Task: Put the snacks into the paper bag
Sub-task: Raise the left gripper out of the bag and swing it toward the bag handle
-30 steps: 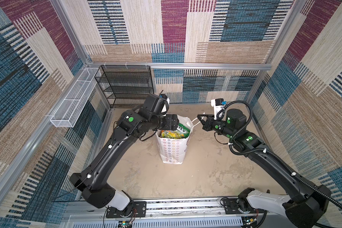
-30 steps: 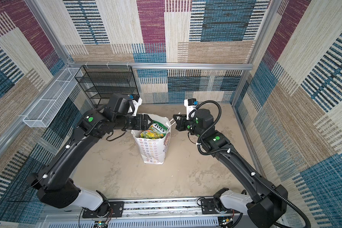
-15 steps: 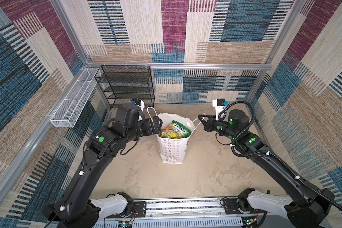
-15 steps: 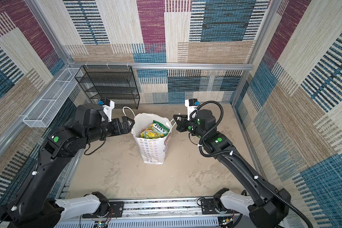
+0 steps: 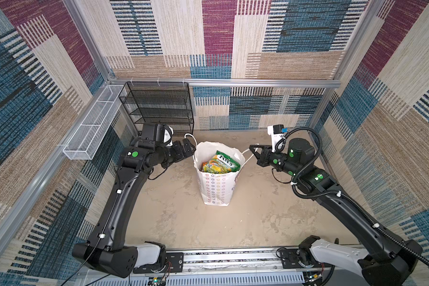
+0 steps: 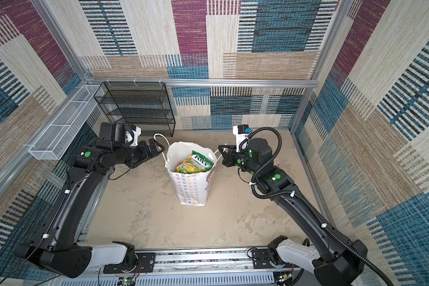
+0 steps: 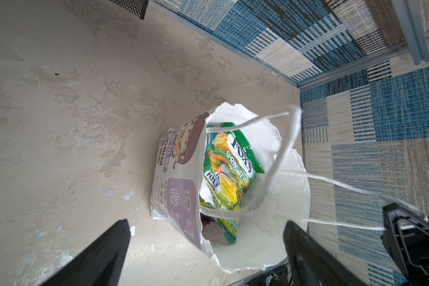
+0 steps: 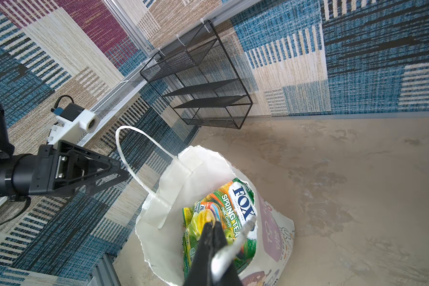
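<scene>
Where the paper bag (image 5: 217, 188) is standing: mid-desk, between the two arms, upright on its base.
Bag's look: tall and white, with coloured stars running down the side facing me; the rim is looking ragged, and a cartoon girl with purple panels is showing on another face.
Snacks (image 5: 222, 162): lying inside the bag, filling it nearly to the rim; a green FOX'S Spring Tea packet is sitting on top, with yellow-green ones crowding under it.
Left gripper (image 5: 189, 148): hanging just beside the bag's rim, fingers spread wide, gripping nothing.
Right gripper (image 5: 252, 149): pinching tight on a cord handle (image 8: 235, 245), the cord stretching taut away from the bag.
Other handle (image 5: 189, 135): looping free.
Desk (image 5: 183, 222): beige, mottled, blotchy.
Room: patchwork woven walls in blue, tan and maroon are boxing it in; a black mesh rack (image 5: 159, 109) is standing in the back corner, and a white wire basket (image 5: 92, 128) is hanging on the side wall.
Axis: the bag's long axis is running vertical, its mouth gaping upward, its cartoon face turning toward the right arm.
</scene>
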